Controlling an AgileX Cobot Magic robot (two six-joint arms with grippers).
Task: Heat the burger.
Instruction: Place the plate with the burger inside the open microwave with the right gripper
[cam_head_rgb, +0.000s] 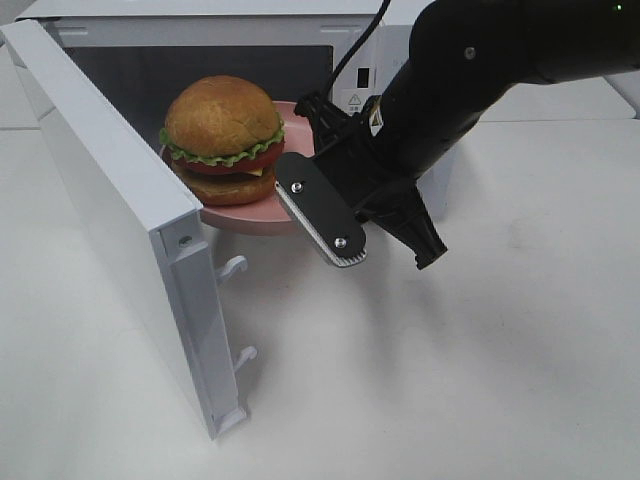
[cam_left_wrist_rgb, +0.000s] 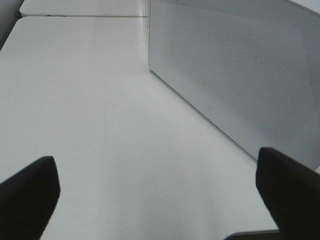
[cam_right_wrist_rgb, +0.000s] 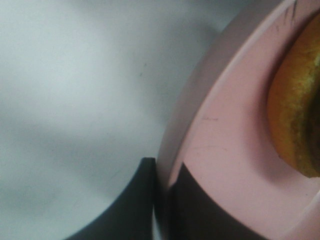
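burger: on pink plate, at the open microwave mouth. right jaws: narrow, pinching the plate rim. left jaws: wide, empty, over desk. handling advised: keep plate level, slide straight in, clear of door, release only once seated.

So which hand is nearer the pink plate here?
Right. The right hand is shut on the pink plate's rim at the microwave's opening; the left hand hangs open over the table beside the microwave, plate out of its view.
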